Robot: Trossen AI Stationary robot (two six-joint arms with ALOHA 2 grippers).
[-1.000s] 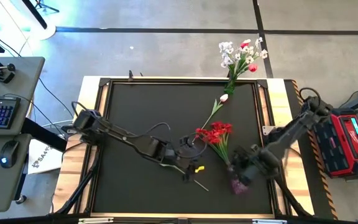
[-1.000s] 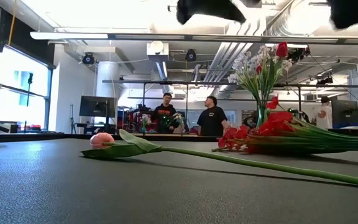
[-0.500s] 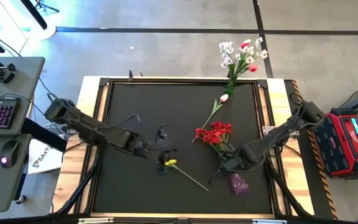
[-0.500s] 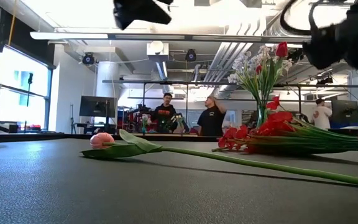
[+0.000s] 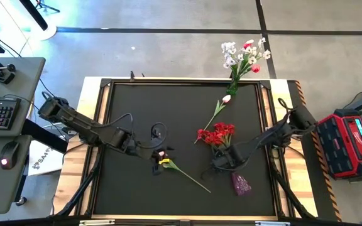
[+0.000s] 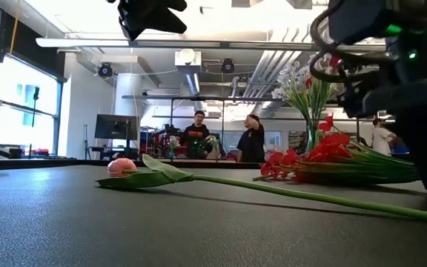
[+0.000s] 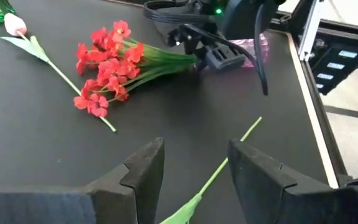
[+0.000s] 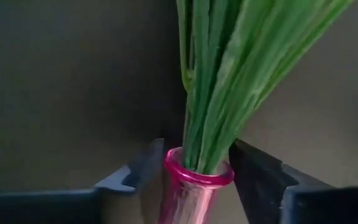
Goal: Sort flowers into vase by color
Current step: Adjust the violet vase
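The left gripper (image 7: 194, 168) shows its two dark fingers parted at the bottom of the frame, a green stem (image 7: 219, 168) running between them. A bunch of red blossoms (image 7: 107, 68) lies upper left, the right gripper (image 7: 219, 57) at its stems. A pink-white tulip (image 7: 15, 25) sits in the top-left corner.

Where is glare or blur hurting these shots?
Low view: bright ceiling lights wash out the top, and the right claw looms dark and soft. Right wrist view: the pink vase rim and green stems look blurred. High view: evenly lit.
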